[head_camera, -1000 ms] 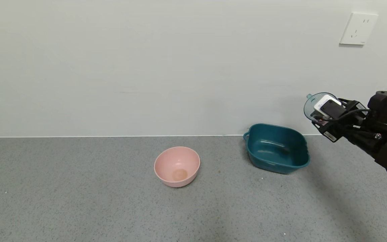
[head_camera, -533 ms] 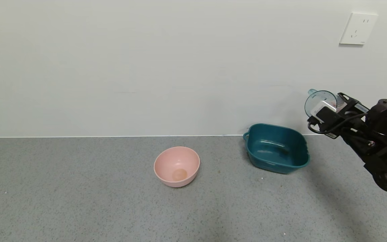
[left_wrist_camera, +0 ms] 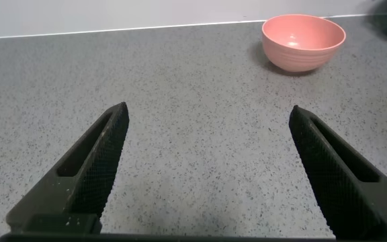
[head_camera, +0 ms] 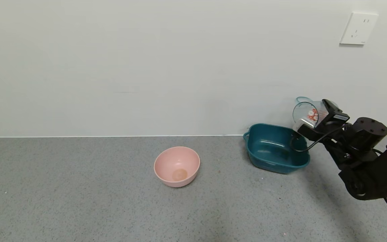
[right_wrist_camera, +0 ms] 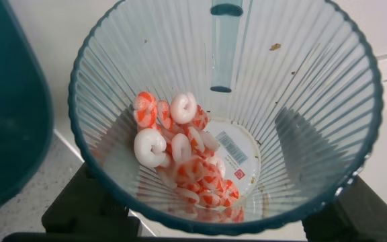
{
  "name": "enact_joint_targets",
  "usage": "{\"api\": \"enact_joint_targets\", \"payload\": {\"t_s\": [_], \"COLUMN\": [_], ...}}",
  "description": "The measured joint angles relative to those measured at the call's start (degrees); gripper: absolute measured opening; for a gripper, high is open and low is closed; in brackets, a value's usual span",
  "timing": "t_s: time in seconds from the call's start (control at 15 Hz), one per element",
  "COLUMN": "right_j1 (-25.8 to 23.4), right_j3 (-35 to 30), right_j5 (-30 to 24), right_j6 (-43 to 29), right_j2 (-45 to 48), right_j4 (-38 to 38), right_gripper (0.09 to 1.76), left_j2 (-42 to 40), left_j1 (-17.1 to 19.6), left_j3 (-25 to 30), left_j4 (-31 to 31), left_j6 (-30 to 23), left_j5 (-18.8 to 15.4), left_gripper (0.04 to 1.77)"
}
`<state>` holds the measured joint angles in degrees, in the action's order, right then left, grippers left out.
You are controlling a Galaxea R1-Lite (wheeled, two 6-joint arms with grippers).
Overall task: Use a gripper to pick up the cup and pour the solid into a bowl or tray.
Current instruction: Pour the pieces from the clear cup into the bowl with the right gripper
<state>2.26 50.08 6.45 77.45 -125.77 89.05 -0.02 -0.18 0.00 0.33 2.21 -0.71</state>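
My right gripper (head_camera: 316, 122) is shut on the ribbed blue-green cup (head_camera: 306, 113) and holds it tipped on its side, mouth toward the left, above the right rim of the dark teal tub (head_camera: 275, 148). In the right wrist view the cup (right_wrist_camera: 301, 101) fills the picture; several white and orange-red pieces (right_wrist_camera: 180, 154) lie heaped on its lower wall near the bottom. An edge of the tub (right_wrist_camera: 5, 114) shows beside it. My left gripper (left_wrist_camera: 208, 141) is open and empty over bare counter.
A round pink bowl (head_camera: 177, 166) stands on the grey counter left of the tub; it also shows in the left wrist view (left_wrist_camera: 303, 42). A white wall runs behind, with a socket (head_camera: 358, 29) at upper right.
My right arm has moved left and lower, bringing the cup over the tub's right rim. The cup has tipped further, its mouth now turned more toward the tub.
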Motion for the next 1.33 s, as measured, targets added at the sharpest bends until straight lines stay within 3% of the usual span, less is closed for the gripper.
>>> {"api": "enact_joint_targets", "payload": {"t_s": [0.13, 0.33, 0.53, 0.87, 1.33], "right_j1": [-0.1, -0.7, -2.1, -2.4, -1.6], "right_j3": [-0.7, -1.5, 0.2, 2.0, 4.3], "right_j5": [-0.6, -6.6, -12.1, -13.1, -15.0], "right_j6": [1.3, 3.1, 9.3, 19.0, 26.6], "right_j2": [-0.4, -0.6, -0.7, -0.8, -0.7], "right_j4": [0.1, 0.0, -0.4, -1.5, -1.5], "right_gripper": [1.36, 1.36, 1.36, 1.36, 1.35], "left_j2": [0.0, 0.0, 0.0, 0.0, 0.0], "left_j1": [0.0, 0.0, 0.0, 0.0, 0.0], "left_j3": [0.0, 0.0, 0.0, 0.0, 0.0], "left_j4": [0.0, 0.0, 0.0, 0.0, 0.0], "left_j6": [0.0, 0.0, 0.0, 0.0, 0.0], "left_j5": [0.0, 0.0, 0.0, 0.0, 0.0], "left_gripper": [1.72, 1.72, 1.72, 1.72, 1.72]}}
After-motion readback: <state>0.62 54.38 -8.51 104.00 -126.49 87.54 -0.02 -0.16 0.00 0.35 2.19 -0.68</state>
